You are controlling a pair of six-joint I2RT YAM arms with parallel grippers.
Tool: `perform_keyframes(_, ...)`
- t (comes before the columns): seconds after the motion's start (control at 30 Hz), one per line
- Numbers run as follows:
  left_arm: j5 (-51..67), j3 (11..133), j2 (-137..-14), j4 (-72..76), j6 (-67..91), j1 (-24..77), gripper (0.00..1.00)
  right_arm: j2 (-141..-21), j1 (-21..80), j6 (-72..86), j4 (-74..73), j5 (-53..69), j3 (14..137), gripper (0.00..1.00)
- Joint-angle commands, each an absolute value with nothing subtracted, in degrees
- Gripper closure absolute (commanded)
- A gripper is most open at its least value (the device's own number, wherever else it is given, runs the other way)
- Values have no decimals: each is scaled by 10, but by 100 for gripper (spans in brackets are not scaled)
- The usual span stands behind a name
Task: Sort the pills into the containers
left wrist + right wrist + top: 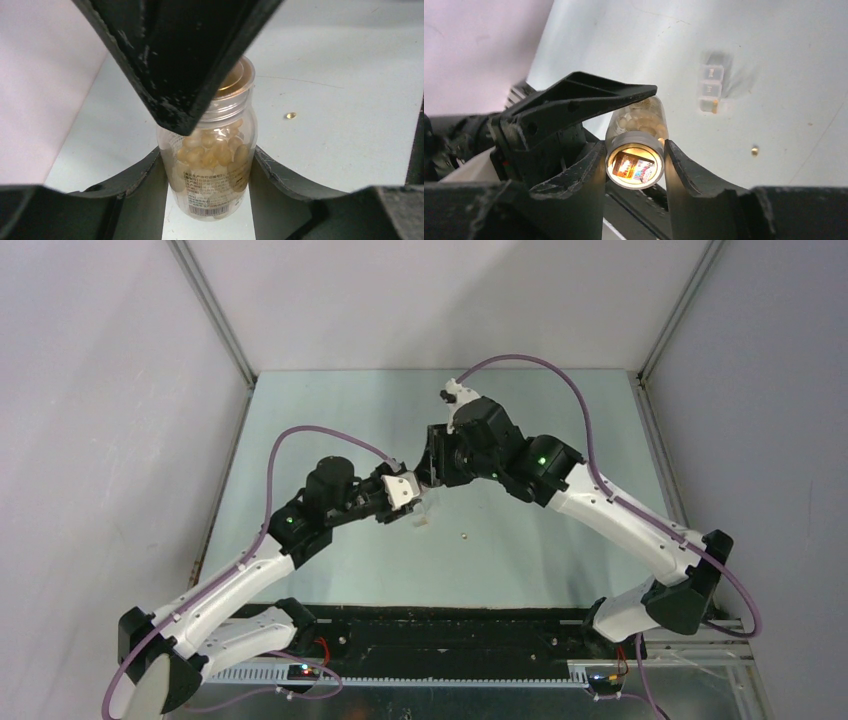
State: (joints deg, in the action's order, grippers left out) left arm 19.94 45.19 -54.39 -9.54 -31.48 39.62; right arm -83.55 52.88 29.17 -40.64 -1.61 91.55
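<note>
Clear bottle (215,172) held far from table (560,570) edges: left end effector (207,155) on body, right end effector (634,150) at neck.

I can read nothing here. The clear pill bottle (214,150) carries a label (212,187) of tiny print, with a barcode (206,210) at six o'clock, all too small to make out.
</note>
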Motion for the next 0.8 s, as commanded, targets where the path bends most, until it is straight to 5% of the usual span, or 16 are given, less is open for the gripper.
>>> perform_keyframes(0.0, 211, 452, -527, -42, -324, 406, 100, -803, 496, 455, -329, -147, 887, 100)
perform_keyframes(0.2, 212, 449, -525, -32, -316, 405, 100, -791, 479, 440, -290, -92, 869, 100)
perform_keyframes(0.27, 211, 448, -525, -33, -315, 406, 100, -777, 476, 422, -287, -84, 859, 80)
perform_keyframes(0.3, 210, 449, -525, -34, -315, 405, 100, -772, 474, 415, -283, -80, 849, 56)
perform_keyframes(0.37, 208, 448, -526, -32, -314, 406, 100, -758, 469, 392, -279, -71, 835, 31)
perform_keyframes(0.43, 207, 448, -526, -31, -312, 405, 100, -745, 464, 354, -274, -55, 822, 22)
perform_keyframes(0.77, 204, 450, -529, -31, -310, 406, 100, -741, 461, 169, -297, 107, 824, 13)
